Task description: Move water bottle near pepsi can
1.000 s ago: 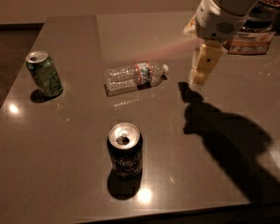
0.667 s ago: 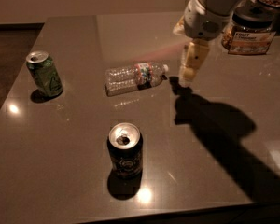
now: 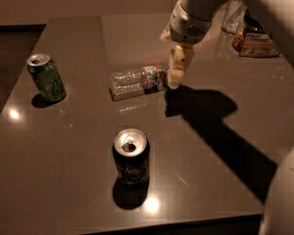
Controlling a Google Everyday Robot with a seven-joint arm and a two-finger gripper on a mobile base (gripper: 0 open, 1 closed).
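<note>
Camera view: water bottle [image 3: 133, 83] lies left-right, neck at gripper [image 3: 175, 81].

Pretty dim, warm room; gripper [image 3: 173, 81] by the water bottle [image 3: 132, 82] throws a big hard shadow across the table [image 3: 63, 180], plus a couple of glare spots.

Two drink cans stand on the one bench [image 3: 63, 146]: one pepsi can [image 3: 131, 158], dark with an opened top, and one green can [image 3: 46, 77]. There is one water bottle [image 3: 137, 82], lying on its side (the only bottle here). One tool [image 3: 175, 82] hangs over the bench, just beside the bottle's right end. At the far right there are two more containers: one labelled jar [image 3: 257, 38] and one clear container [image 3: 232, 16] beside it.
</note>
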